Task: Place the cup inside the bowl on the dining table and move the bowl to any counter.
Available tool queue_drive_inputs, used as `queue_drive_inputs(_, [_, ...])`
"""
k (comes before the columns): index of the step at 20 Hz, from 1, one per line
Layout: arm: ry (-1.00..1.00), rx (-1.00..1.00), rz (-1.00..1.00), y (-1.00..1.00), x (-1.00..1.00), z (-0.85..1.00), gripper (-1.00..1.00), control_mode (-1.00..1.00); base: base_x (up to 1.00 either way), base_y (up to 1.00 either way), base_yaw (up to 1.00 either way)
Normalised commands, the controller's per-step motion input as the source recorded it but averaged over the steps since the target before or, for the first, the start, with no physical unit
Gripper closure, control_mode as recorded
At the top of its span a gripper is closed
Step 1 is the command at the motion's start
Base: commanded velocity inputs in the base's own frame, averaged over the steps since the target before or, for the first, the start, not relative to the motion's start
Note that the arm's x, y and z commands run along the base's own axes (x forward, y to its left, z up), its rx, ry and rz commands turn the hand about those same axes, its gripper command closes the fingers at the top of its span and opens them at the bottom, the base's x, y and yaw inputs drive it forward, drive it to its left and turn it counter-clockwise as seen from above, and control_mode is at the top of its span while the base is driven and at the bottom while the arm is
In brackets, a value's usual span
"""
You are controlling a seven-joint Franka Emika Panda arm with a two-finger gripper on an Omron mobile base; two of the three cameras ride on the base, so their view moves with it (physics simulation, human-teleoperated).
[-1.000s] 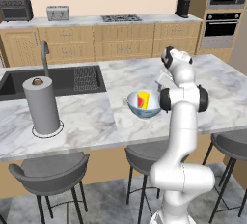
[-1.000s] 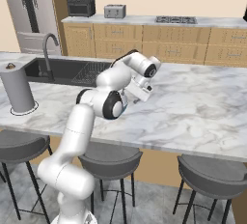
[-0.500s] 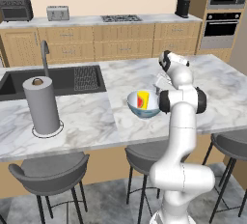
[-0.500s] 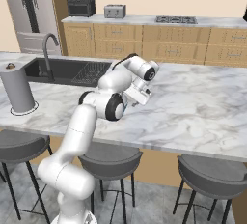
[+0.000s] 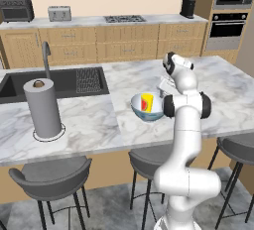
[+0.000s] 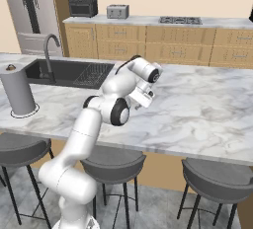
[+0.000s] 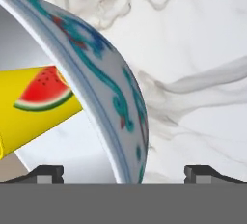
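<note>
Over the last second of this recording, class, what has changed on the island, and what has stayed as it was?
Very little. The arm's wrist has eased slightly; the gripper stays open, its jaws straddling the rim of the bowl without closing. Nothing was gripped or released. The cup still sits inside the bowl, and the paper towel roll and dining table are unchanged.
</note>
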Motion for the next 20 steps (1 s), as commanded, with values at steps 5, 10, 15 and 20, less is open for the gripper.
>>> queue_drive_inputs(5, [0.06,0.00,0.00,0.01,0.01,-0.22,-1.00,-1.00,0.00,0.00,0.00])
queue_drive_inputs(10, [0.06,0.00,0.00,0.05,0.00,-0.22,-1.00,-1.00,0.00,0.00,0.00])
queue_drive_inputs(15, [0.06,0.00,0.00,0.11,0.00,-0.03,-1.00,-1.00,0.00,0.00,0.00])
queue_drive_inputs(20, [0.05,0.00,0.00,0.13,0.00,0.00,-1.00,-1.00,0.00,0.00,0.00])
